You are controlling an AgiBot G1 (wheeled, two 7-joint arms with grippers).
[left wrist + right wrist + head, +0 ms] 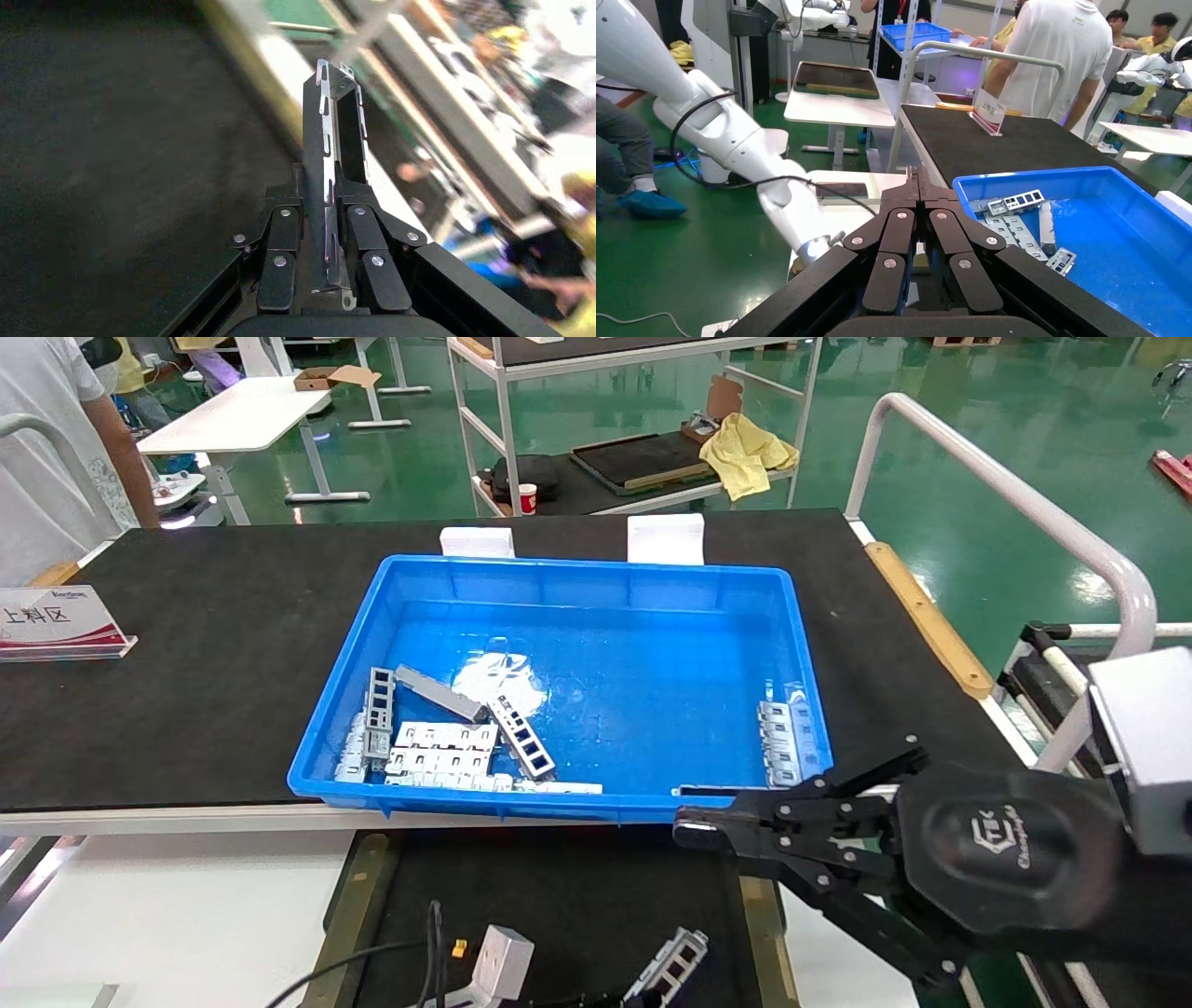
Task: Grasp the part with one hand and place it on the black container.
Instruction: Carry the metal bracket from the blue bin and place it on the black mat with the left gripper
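**Left gripper holding part low over black container, right arm idle by bin**

Nearest: left gripper closed on the part, fingers pinching it across its narrow width near one end; most of the strip sticks out past the tips. Head view shows the same part at the very bottom of frame, over the black container, tilted. Contact with the tray floor: can't tell. Left gripper body mostly cut off in head view; only its white wrist block and cable show.

Handling, judged: thin sheet-metal channel, light, stiff, won't flex in the grip. Smooth bare metal, so a bit slippery; an end-grip leaves a long overhang that could pivot if bumped. Raised side walls are the sensible pinch faces, and a hold nearer mid-length would be steadier. Not fragile, so a short drop onto the matte floor should do no harm. Window cutouts could snag a fingertip.

Left arm pose: reaches low in front of the body, gripper pointing along the tray toward its olive side strip.

Right gripper: jaws fully together, nothing held, hovering at the near right corner of the blue bin, arm coming in from the right, looks parked.

Farther: more channel strips and white slotted plates lie in the bin's near left corner, another plate against the right wall. Bin sits on the black worktable.
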